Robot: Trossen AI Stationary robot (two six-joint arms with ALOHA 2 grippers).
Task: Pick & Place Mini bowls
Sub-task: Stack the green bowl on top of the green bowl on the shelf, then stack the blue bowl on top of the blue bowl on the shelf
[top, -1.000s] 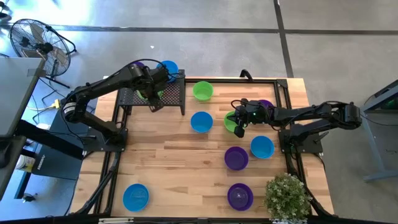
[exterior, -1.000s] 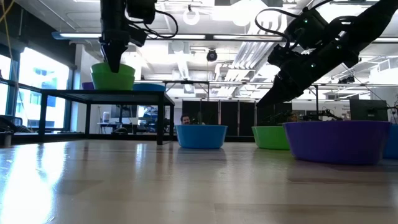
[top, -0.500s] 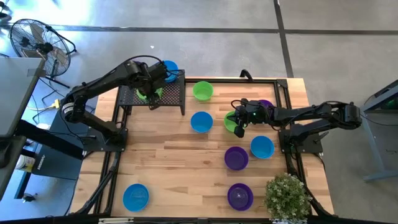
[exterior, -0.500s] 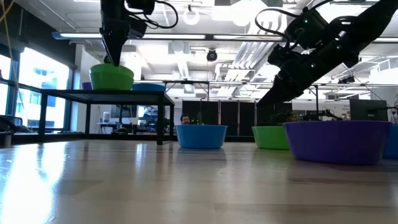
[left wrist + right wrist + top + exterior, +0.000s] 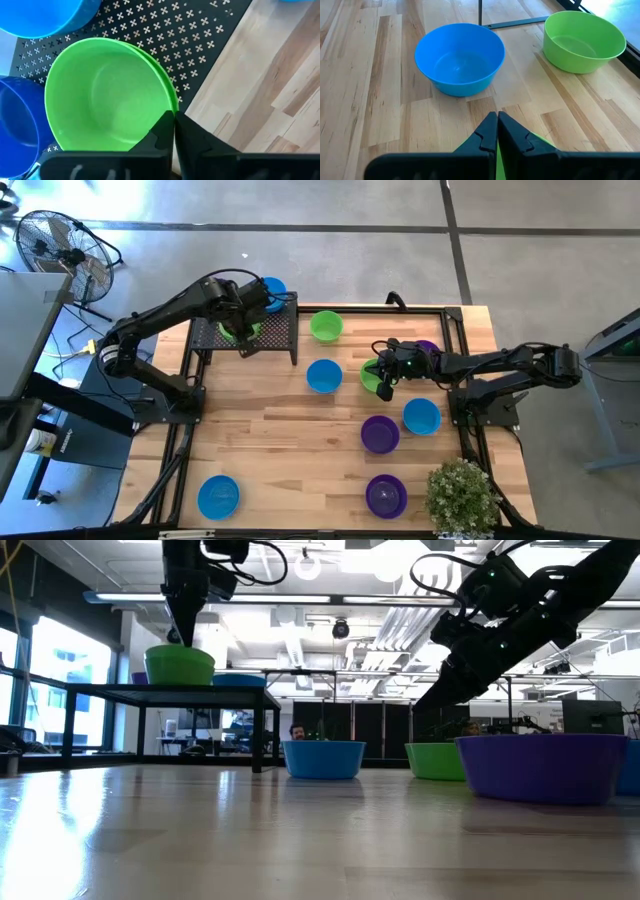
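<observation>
Two claws are at work over the wooden worktop (image 5: 300, 450). The left claw (image 5: 173, 122) hangs above the black mesh rack (image 5: 275, 332) at the worktop's back left, its fingers pressed together over the rim of a green bowl (image 5: 107, 97) that sits on the rack. No part of the bowl shows between the fingers. Beside that green bowl on the rack are a blue bowl (image 5: 47, 15) and a darker blue or purple one (image 5: 17, 125).

The right claw (image 5: 497, 125) is also pressed together, low over another green bowl (image 5: 371, 376) near the middle right of the worktop; a green edge shows just under its fingertips in the right wrist view, though whether it pinches that rim I cannot tell. Ahead of it stand a blue bowl (image 5: 459, 57) and a green bowl (image 5: 584, 34). Further blue and purple bowls lie nearer the front, by a potted plant (image 5: 462, 492).
</observation>
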